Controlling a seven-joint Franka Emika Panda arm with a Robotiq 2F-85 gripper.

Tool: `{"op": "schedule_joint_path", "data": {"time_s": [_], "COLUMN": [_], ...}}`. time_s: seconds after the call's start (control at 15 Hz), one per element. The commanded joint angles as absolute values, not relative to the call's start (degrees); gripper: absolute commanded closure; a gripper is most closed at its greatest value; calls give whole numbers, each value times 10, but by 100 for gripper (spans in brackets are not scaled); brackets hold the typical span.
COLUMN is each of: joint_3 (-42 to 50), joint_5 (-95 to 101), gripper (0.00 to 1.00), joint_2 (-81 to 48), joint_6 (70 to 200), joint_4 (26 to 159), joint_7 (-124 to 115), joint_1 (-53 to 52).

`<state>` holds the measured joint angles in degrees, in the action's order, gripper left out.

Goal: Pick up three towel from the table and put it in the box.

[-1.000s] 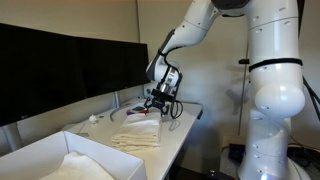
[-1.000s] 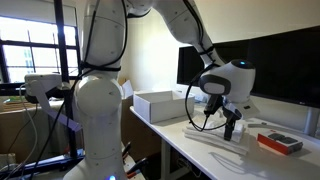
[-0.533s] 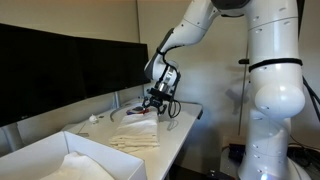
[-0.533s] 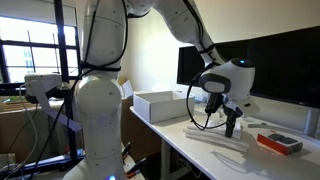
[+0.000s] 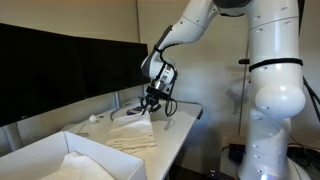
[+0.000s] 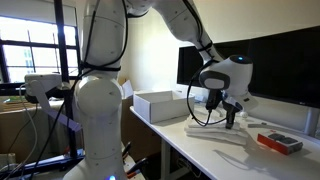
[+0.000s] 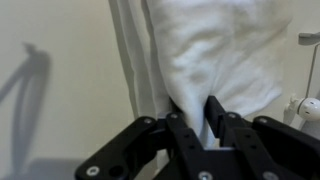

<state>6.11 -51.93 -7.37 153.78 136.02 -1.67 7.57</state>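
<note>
The box [image 6: 158, 105] sits open-topped on the white table [image 6: 175, 130]. Past the box along the table lies a flat stack of towels [image 6: 214, 134], with the tool [image 6: 233, 121] down at the end farthest from the box, its grip unclear. Farther still from the box rests a red item [image 6: 276, 143]

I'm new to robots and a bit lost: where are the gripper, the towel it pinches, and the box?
gripper [image 7: 205, 118]: wrist view, midway between its fingertips.
top towel [image 7: 215, 50]: wrist view, on the cloth beyond the fingers.
box [image 6: 160, 110]: in an exterior view, on its outer wall.
</note>
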Motion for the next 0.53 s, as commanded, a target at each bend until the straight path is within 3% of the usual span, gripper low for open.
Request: {"op": "schedule_joint_path", "data": {"time_s": [0.0, 0.47], "joint_3": [60, 60], "joint_5": [-531, -530], "gripper": [93, 90], "joint_2": [-55, -54], "joint_6": [1542, 1537], "joint_4": [1374, 1374], "joint_7": [16, 34], "joint_1": [78, 79]}}
